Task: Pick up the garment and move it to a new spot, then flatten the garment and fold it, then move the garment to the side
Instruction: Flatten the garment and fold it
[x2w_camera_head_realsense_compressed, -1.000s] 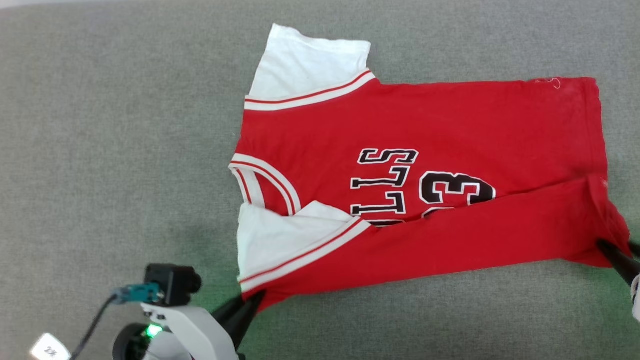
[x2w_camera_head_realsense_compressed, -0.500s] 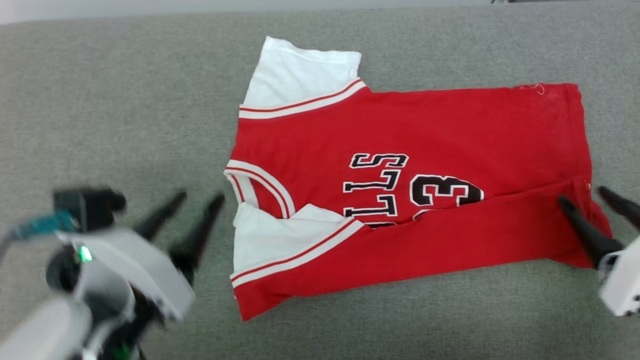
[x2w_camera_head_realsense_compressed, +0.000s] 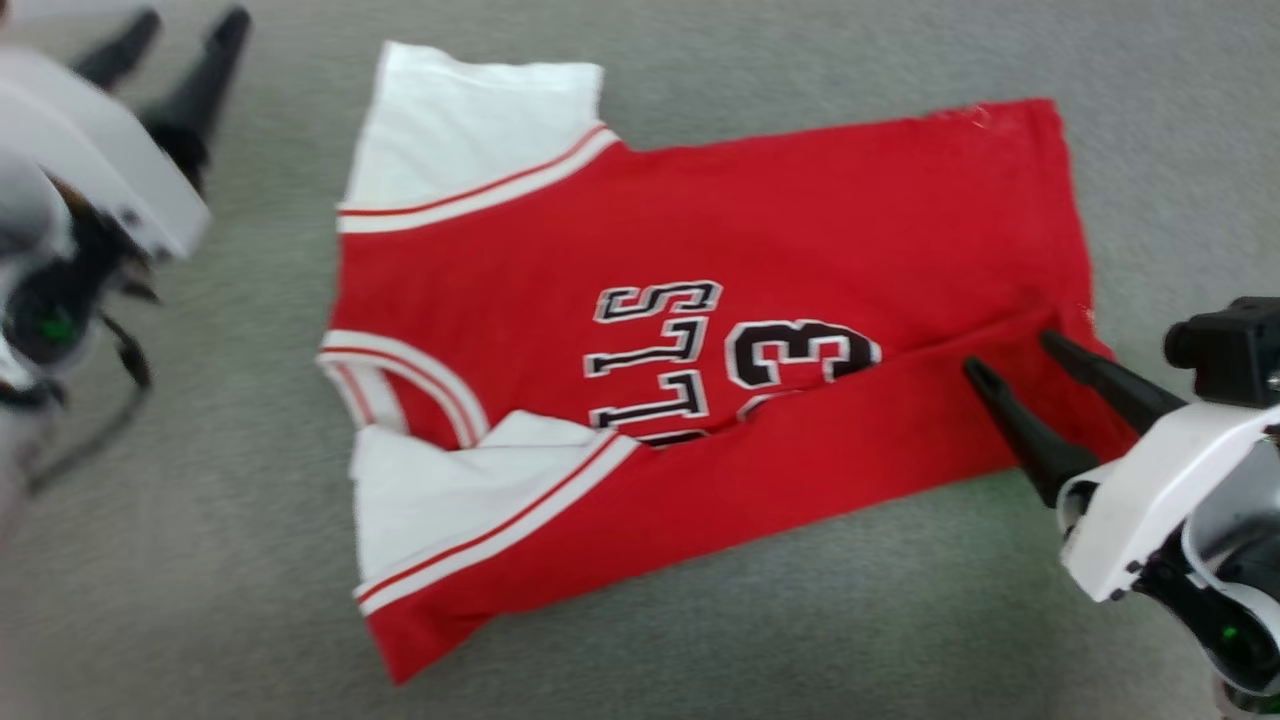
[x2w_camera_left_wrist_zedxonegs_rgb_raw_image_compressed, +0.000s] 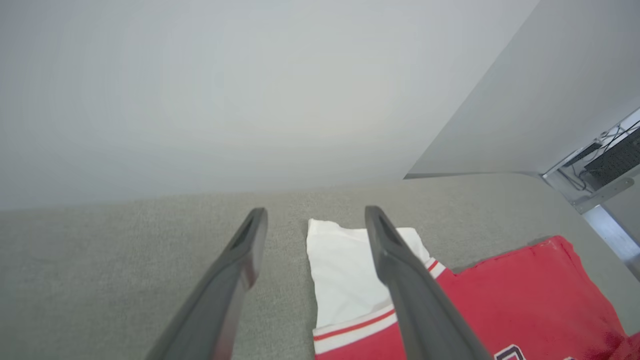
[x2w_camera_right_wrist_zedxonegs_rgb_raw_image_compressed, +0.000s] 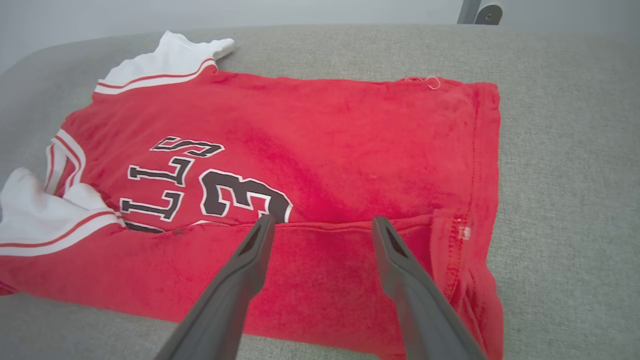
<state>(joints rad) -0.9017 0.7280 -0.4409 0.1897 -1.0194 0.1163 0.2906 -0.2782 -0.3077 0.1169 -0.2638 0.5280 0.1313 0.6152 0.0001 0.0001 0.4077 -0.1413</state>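
Observation:
The garment (x2w_camera_head_realsense_compressed: 800, 220), a red jersey with white sleeves and black lettering, lies spread on the grey surface with its collar to the left. Its near long edge is folded over and covers part of the lettering. My left gripper (x2w_camera_head_realsense_compressed: 190, 20) is open at the far left, off the cloth and beside the far white sleeve (x2w_camera_left_wrist_zedxonegs_rgb_raw_image_compressed: 345, 270). In the left wrist view the left gripper (x2w_camera_left_wrist_zedxonegs_rgb_raw_image_compressed: 315, 214) holds nothing. My right gripper (x2w_camera_head_realsense_compressed: 1012, 354) is open just above the folded hem corner. In the right wrist view the right gripper (x2w_camera_right_wrist_zedxonegs_rgb_raw_image_compressed: 322, 221) hovers empty over the garment (x2w_camera_right_wrist_zedxonegs_rgb_raw_image_compressed: 350, 135).
The grey padded surface (x2w_camera_head_realsense_compressed: 700, 640) extends on all sides of the jersey. A pale wall (x2w_camera_left_wrist_zedxonegs_rgb_raw_image_compressed: 250, 100) rises behind its far edge. A metal frame with cables (x2w_camera_left_wrist_zedxonegs_rgb_raw_image_compressed: 605, 185) stands past the far right end, and a grey post (x2w_camera_right_wrist_zedxonegs_rgb_raw_image_compressed: 475, 10) beyond the far edge.
Both grippers opened and let go of the folded edge. The left arm swung away to the far left, the right rose over the hem corner. The head camera has shifted.

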